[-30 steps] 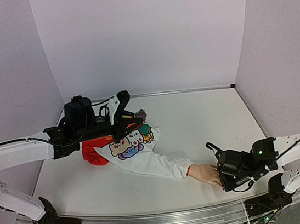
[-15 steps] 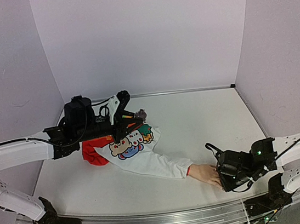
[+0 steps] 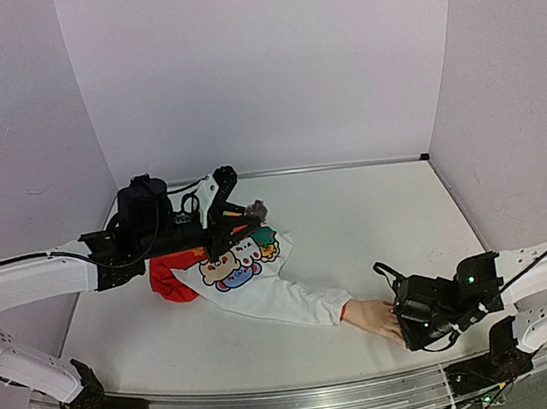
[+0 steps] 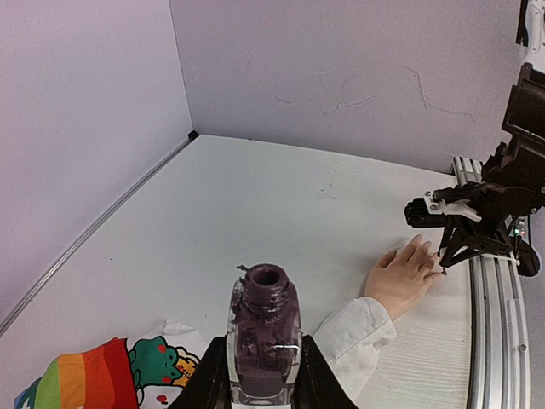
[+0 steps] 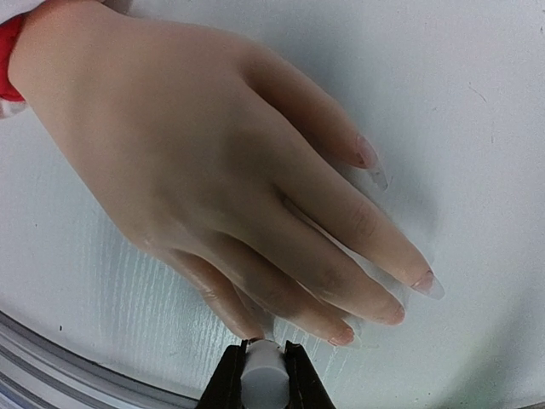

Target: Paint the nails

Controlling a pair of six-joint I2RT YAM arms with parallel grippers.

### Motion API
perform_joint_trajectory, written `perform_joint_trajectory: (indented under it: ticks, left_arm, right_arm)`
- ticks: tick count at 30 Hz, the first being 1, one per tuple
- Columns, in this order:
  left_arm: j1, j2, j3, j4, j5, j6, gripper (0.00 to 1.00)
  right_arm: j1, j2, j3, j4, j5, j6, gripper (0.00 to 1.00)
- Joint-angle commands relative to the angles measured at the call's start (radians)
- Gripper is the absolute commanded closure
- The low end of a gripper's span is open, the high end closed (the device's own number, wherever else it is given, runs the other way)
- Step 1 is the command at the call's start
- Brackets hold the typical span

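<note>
Because the polish must not spill, the left fingers (image 4: 264, 383) are closed tight on the open bottle (image 4: 265, 332). They hold it standing straight up, mouth on top, above the picture shirt (image 3: 236, 265) at the back left of the surface (image 3: 385, 210). A white sleeve (image 3: 281, 299) runs from the shirt to the right and toward the front. Out of it comes the mannequin hand (image 3: 372, 317). It lies flat, palm down, so the nails (image 5: 428, 285) face up and are easy to reach. On the right, the right fingers (image 5: 264, 379) pinch a small white cap (image 5: 262, 365) right at one fingertip. I think the brush sits under that cap, but the cap hides it. The nails I can see look pale and bare.
</note>
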Motion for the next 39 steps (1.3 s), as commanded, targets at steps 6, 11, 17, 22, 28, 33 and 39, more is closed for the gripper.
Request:
perform_joint_trajectory:
  ticks: [6,11,17,22,28,33,39]
  left_arm:
    - [-0.001,-0.04,0.026,0.029,-0.009,-0.007,1.0]
    - [-0.002,-0.042,0.026,0.029,-0.011,-0.007,1.0]
    - [-0.002,-0.042,0.025,0.028,-0.011,-0.007,1.0]
    - [-0.002,-0.043,0.025,0.029,-0.011,-0.006,1.0]
    - [-0.002,-0.044,0.025,0.029,-0.009,-0.007,1.0]
    - [-0.002,-0.045,0.025,0.027,-0.011,-0.007,1.0]
    - [-0.002,-0.045,0.023,0.027,-0.011,-0.006,1.0]
  right_arm:
    - [0.005,0.004,0.04,-0.013,0.019,0.013,1.0]
    - [0.005,0.005,0.039,-0.015,0.018,0.014,1.0]
    - [0.005,0.003,0.041,-0.018,0.019,0.013,1.0]
    - [0.005,0.004,0.036,-0.02,0.017,0.013,1.0]
    - [0.005,0.016,0.033,-0.02,0.007,0.012,1.0]
    - [0.005,0.03,0.04,-0.02,0.002,0.012,1.0]
    - [0.006,0.042,0.047,-0.022,-0.004,0.01,1.0]
